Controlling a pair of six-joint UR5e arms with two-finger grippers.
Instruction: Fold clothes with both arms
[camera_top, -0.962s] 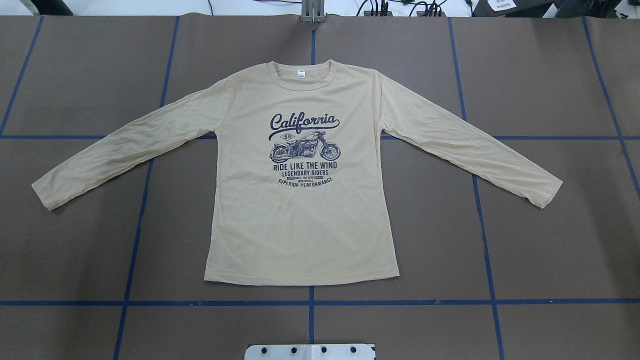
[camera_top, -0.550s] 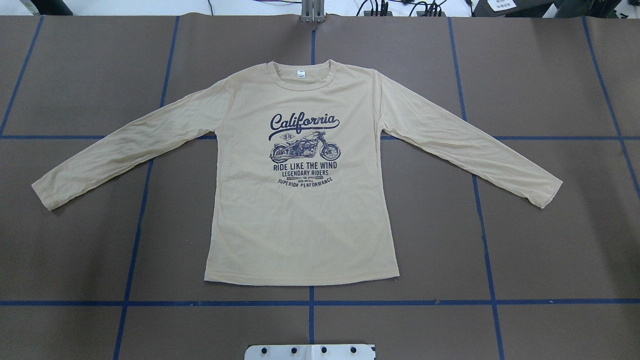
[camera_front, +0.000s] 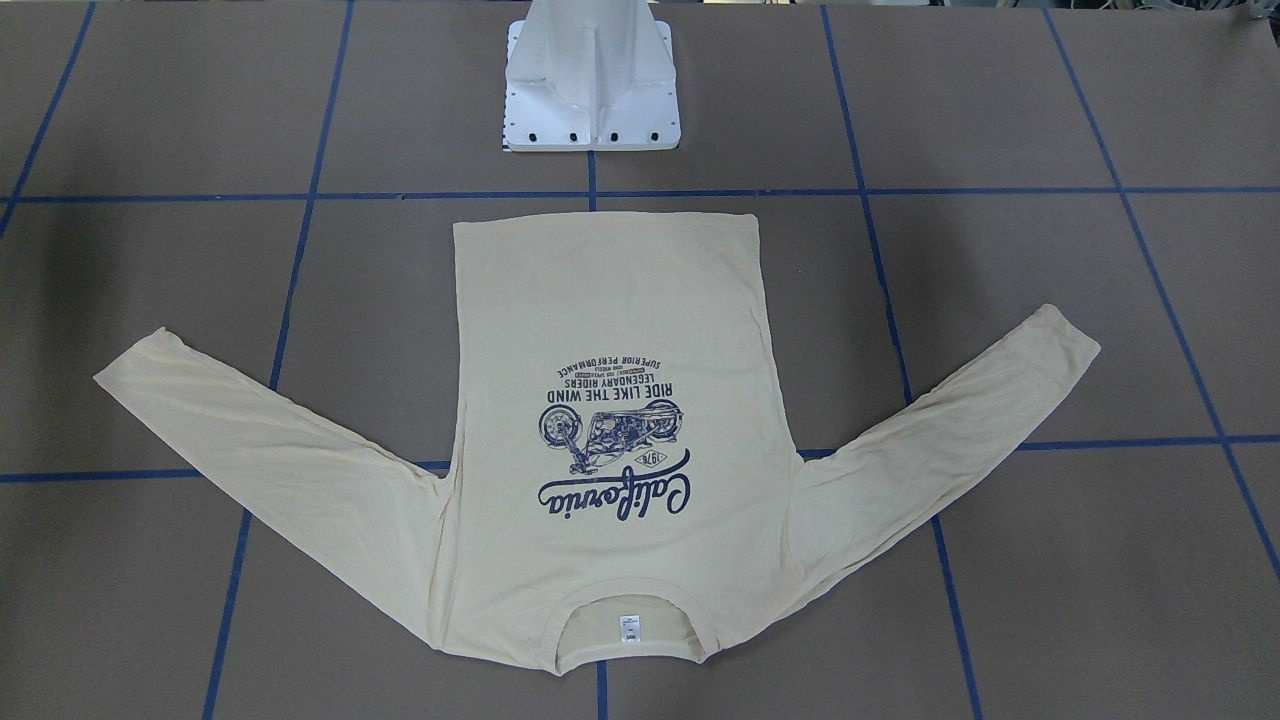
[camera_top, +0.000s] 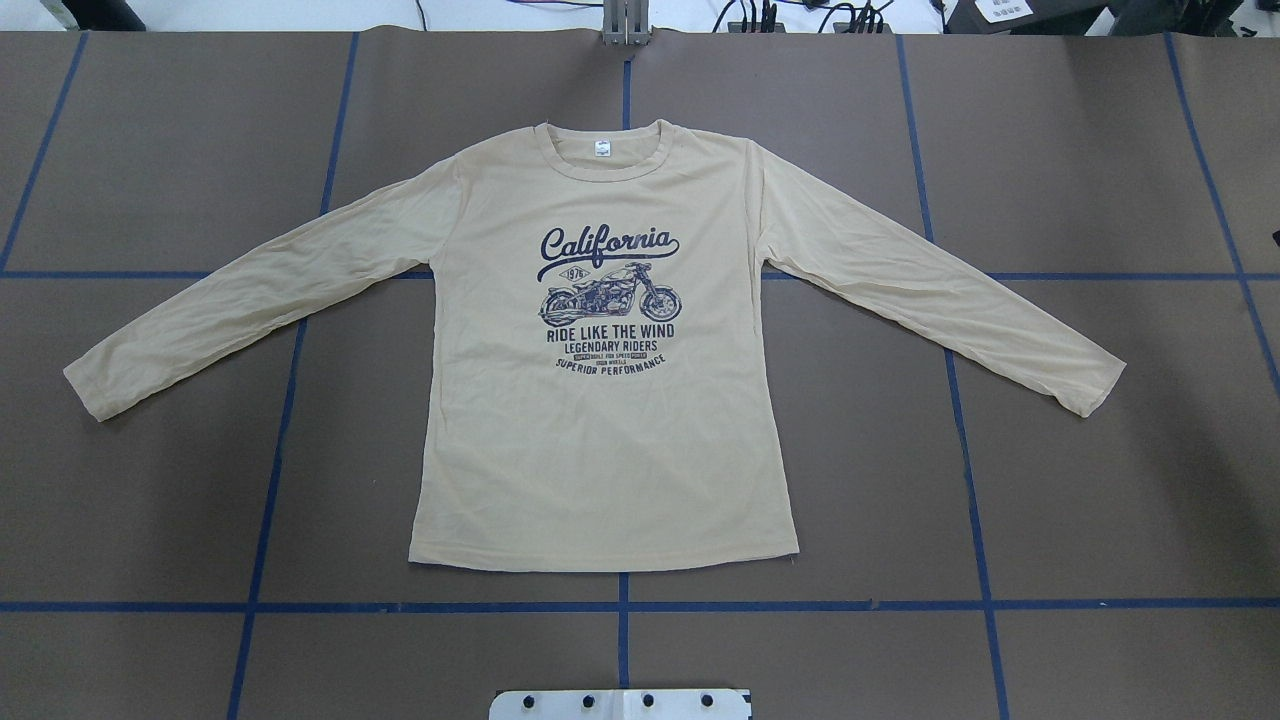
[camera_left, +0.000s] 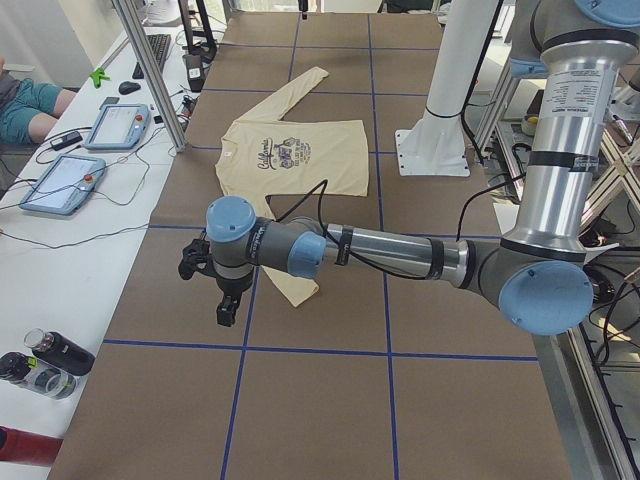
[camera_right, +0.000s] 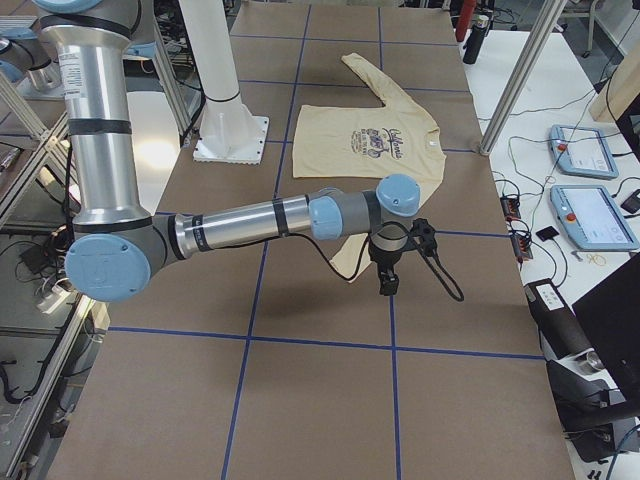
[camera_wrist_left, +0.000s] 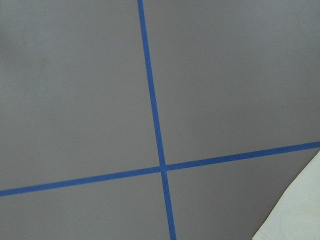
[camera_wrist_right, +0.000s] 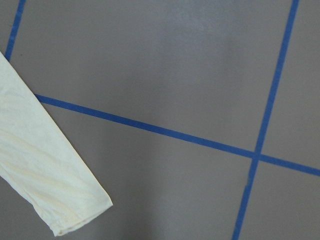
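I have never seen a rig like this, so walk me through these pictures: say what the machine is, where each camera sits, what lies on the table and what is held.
This is a robot with two jointed metal arms. Two pictures look down on the table, one from behind the robot and one facing it. Two look along the table from its ends. One shows the left arm and left gripper, the other the right arm and right gripper. The last two come from cameras on the wrists and show mostly table, plus a sleeve end. A pale yellow long-sleeved shirt lies flat, print up, sleeves spread. Nothing is held. Each gripper hangs above the table near a sleeve end; whether they are open, I cannot tell.
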